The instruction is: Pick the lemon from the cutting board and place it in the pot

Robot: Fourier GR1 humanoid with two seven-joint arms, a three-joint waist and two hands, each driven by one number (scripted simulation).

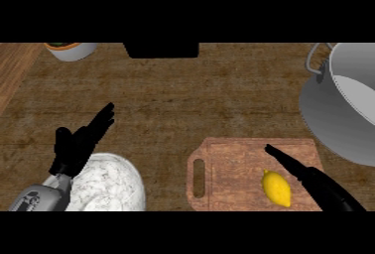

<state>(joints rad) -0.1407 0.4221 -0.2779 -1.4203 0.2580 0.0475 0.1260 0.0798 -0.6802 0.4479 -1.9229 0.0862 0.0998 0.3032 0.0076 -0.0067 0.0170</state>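
Lemon lies just left of right hand.

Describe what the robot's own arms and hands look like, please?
Both hands are black with slim, tapering fingers: the left hand and the right hand. Behind the left one shows a grey, rounded forearm segment with dark markings. The right forearm is out of view.

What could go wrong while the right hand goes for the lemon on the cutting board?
1. The straight fingers of the right hand lie beside the oval yellow lemon; a sideways nudge could roll it off the brown wooden cutting board.
2. The tall rim of the large grey metal pot could catch the lemon when carried over.
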